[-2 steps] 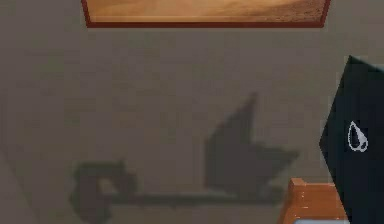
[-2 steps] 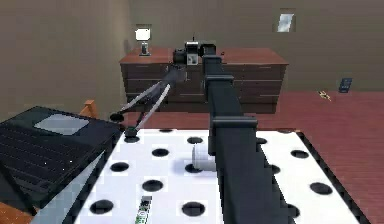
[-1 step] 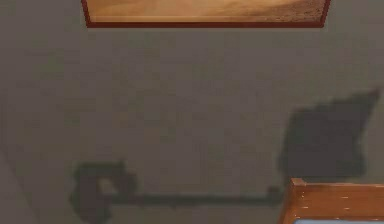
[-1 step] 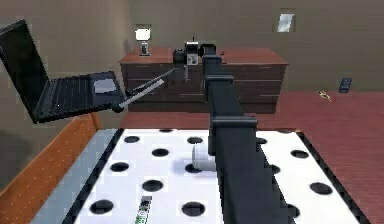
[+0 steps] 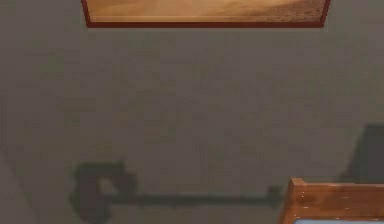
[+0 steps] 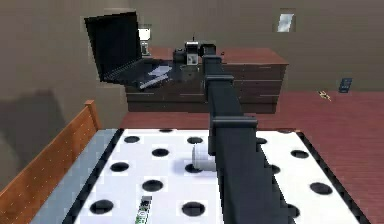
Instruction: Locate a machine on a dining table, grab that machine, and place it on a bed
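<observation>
One open laptop [image 6: 118, 48], the machine, hangs tilted at the gripper [image 6: 182, 62], which holds it just beyond the far edge of the bed [image 6: 280, 140]; we cannot tell how the fingers are set. We judge it stiff and fairly heavy, with a fragile screen and hinge, so grip the base edge. Counted: one laptop, one bed, one dresser [image 6: 255, 75] beyond the bed.

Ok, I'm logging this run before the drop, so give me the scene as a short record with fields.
held: laptop hanging at gripper, clear of surfaces
under arm: bed, white cover with black dots
on bed: small white object
behind: wooden dresser
ahead: wall with framed picture
</observation>
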